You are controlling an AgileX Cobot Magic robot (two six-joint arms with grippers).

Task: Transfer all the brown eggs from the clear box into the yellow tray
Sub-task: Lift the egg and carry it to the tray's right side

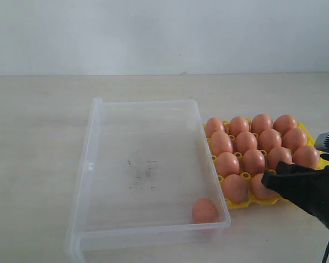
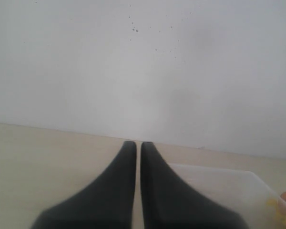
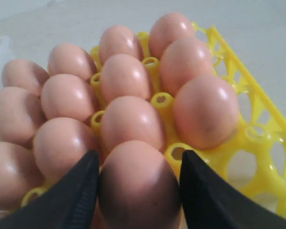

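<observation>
The brown eggs (image 1: 253, 161), smooth, oval and orange-brown, fill nearly every cup of the yellow tray (image 3: 243, 143), which sits on the worktop (image 1: 44, 109) at 3 o'clock from the clear box (image 1: 142, 142). One stray egg (image 1: 205, 211) lies in the box's 5 o'clock corner. The right gripper (image 3: 139, 155) has its fingers clamped on a near-row egg (image 3: 138, 191) (an empty cup beside it). The left gripper (image 2: 133, 143) has its fingers closed to a sliver, holding nothing.

Bright, soft, even light; faint shadows on the pale wooden bench (image 1: 38, 137). Smooth orange-brown eggs (image 3: 126, 76) show mild sheen; the black left tool (image 2: 138, 145) is blurred.
</observation>
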